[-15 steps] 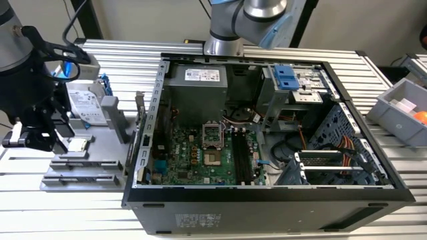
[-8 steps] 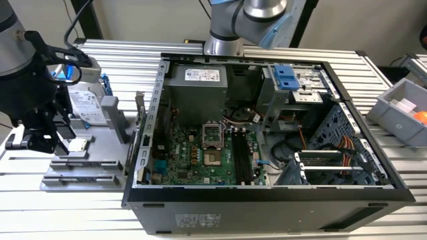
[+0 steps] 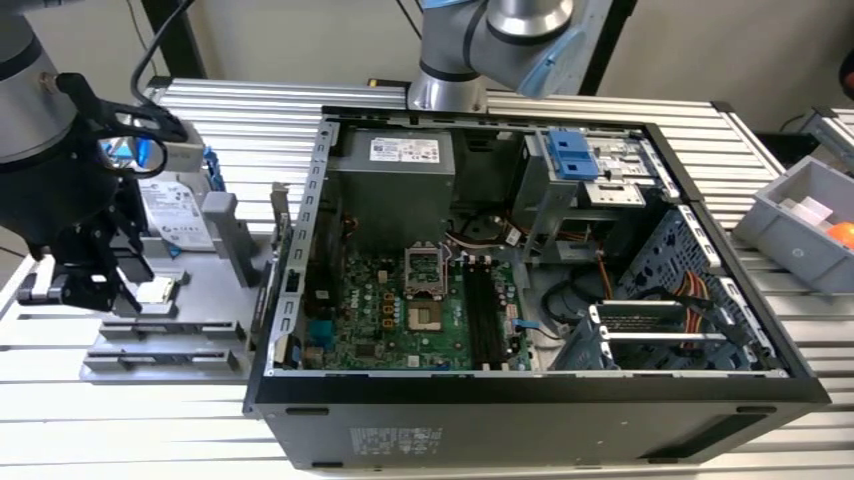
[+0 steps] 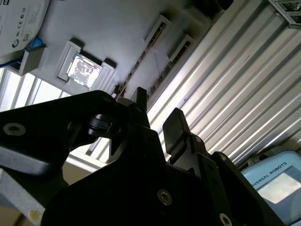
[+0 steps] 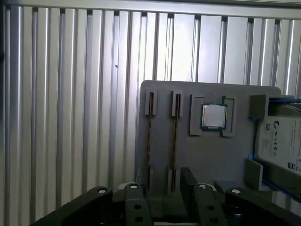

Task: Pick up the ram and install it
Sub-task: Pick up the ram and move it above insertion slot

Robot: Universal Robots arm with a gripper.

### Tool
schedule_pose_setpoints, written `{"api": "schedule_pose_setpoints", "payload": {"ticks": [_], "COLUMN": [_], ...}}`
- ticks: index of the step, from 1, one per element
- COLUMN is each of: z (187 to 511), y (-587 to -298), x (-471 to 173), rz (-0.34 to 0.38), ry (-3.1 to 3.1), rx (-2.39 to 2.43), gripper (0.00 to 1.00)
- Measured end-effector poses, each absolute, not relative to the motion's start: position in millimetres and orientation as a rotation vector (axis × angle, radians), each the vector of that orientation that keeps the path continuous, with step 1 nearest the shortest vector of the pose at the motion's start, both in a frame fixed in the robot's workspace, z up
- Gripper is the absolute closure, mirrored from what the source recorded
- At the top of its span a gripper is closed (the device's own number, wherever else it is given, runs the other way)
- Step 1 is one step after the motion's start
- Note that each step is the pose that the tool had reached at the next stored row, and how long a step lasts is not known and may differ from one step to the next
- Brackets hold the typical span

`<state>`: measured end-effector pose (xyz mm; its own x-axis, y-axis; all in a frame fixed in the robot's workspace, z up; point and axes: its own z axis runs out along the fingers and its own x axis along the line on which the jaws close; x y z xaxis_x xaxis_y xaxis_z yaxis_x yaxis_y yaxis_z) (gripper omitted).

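Surface: ribbed silver aluminium table, ribs running across the exterior view from left to right; bare ribs in the first wrist view.
Middle: open black desktop computer case lying on its side, open face up.
Exterior view's left: flat grey plastic holder plate, just beside the case.
Exterior view's right: grey plastic bin, apart from the case.

Ram sticks in tray on table, exterior view's left of computer case.
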<state>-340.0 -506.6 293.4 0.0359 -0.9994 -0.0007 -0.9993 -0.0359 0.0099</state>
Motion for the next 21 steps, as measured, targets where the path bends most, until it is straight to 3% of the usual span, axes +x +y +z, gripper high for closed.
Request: {"api": "schedule_pose_setpoints", "payload": {"ticks": [21], "z": [275], "y": [-507], "x": [-340], "rz": [-0.010], "ry": [-2.167], "rx": [2.264], "gripper": [0.00]}}
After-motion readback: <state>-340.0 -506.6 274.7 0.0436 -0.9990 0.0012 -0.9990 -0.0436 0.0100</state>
